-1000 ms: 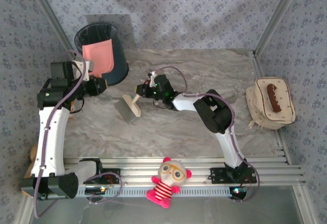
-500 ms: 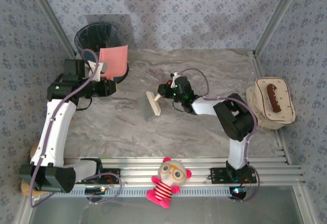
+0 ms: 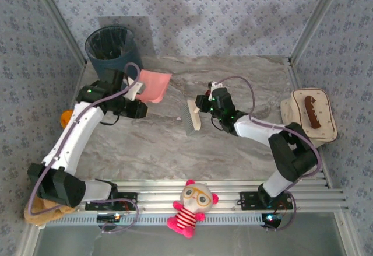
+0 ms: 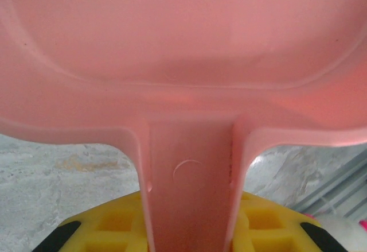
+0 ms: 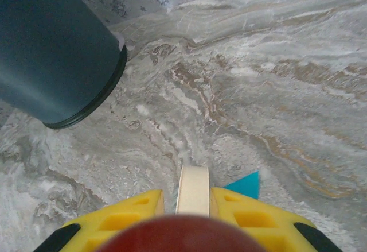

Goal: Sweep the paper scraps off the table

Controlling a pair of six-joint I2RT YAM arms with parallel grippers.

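The dustpan is clamped by the left gripper at ten o'clock, presumably ready to receive. The brush is clamped by the right gripper. A paper scrap is noted on the table, beside the brush handle.

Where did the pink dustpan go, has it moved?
Yes. The pink dustpan has moved right and nearer the arms' bases, from above the dark bin to over the table beside it.

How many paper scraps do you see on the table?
2: a cyan paper scrap on the table, beside the brush handle, and a small pale pink one left of the brush. Others may be hidden.
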